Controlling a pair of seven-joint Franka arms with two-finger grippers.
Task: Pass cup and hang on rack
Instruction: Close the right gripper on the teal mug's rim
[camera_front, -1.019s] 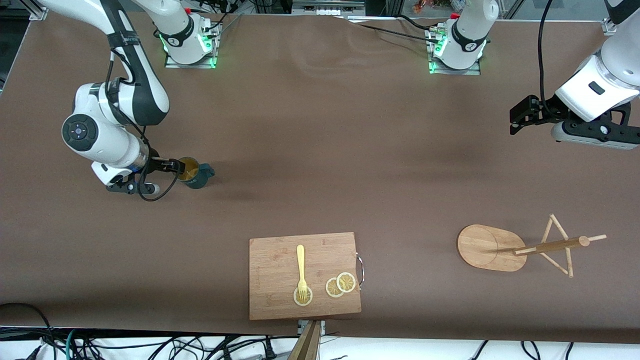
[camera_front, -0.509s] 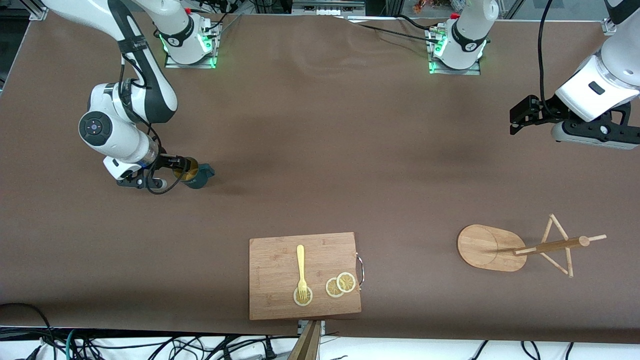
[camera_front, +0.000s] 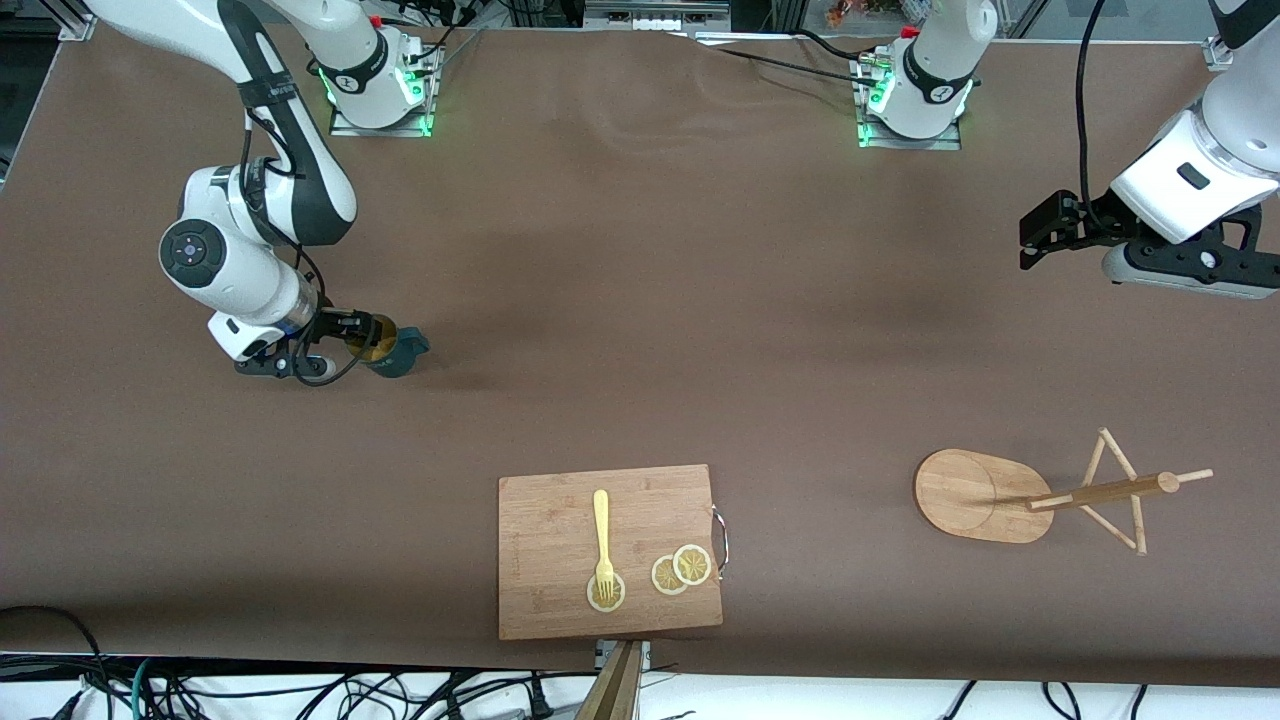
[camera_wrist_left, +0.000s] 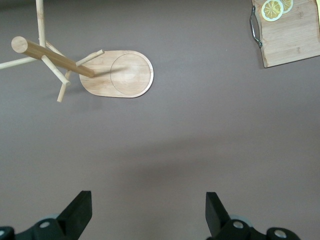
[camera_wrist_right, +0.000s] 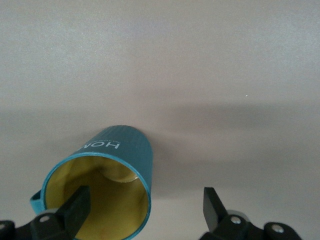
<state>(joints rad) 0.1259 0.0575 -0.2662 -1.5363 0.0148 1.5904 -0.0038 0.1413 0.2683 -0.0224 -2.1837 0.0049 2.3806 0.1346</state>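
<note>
Reading "HOM…": cup (camera_wrist_right: 107, 180) lettering

A robotics lab is showing here, not a home kitchen. Two white robot arms (camera_front: 250, 230) are standing bolted on metal base plates (camera_front: 380, 120) that are glowing green, along the edge of a wide desk (camera_front: 640, 300) wearing a plain brown cover. Loose black cables (camera_front: 200, 690) are trailing along the desk's front edge, and aluminium framing (camera_front: 70, 20) is showing at a corner.
</note>
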